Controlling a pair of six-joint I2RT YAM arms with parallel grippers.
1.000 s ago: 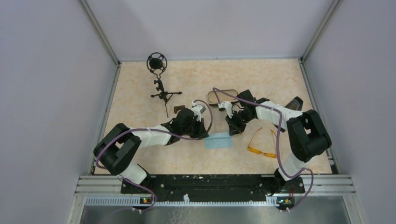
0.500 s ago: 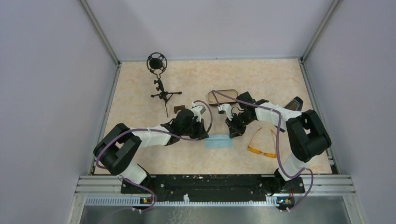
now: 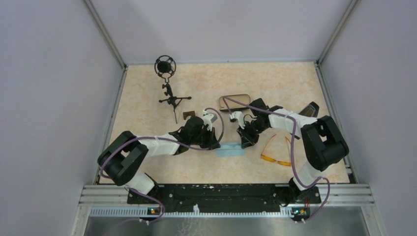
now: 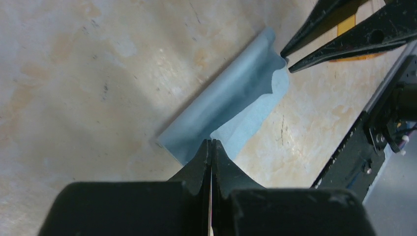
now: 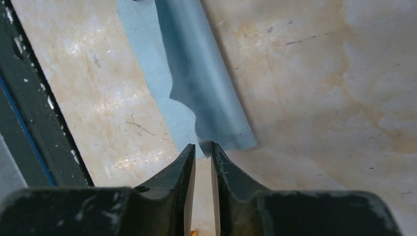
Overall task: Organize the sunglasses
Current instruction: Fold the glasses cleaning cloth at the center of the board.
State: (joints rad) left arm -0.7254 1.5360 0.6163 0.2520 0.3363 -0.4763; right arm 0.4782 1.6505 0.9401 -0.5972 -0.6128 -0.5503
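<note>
The sunglasses (image 3: 276, 151), orange with thin arms, lie open on the table right of centre, apart from both grippers; a bit of orange shows in the left wrist view (image 4: 355, 57). The light blue cloth (image 3: 232, 150) lies partly folded over between the grippers. My left gripper (image 3: 216, 142) is shut at the cloth's left end, its tips (image 4: 211, 143) on the folded layer's corner (image 4: 231, 98). My right gripper (image 3: 243, 141) is open by a narrow gap (image 5: 202, 146), with the cloth's right corner (image 5: 196, 73) at its tips. The tan case (image 3: 235, 102) lies open behind.
A black microphone on a small tripod (image 3: 168, 88) stands at the back left. A small dark object (image 3: 310, 109) sits near the right wall. The black frame rail (image 3: 221, 194) runs along the near edge; it also shows in the left wrist view (image 4: 354, 152).
Both grippers have moved toward the near edge, carrying the cloth's far edge over. The cloth now looks narrower and folded. The sunglasses and case have not moved.
</note>
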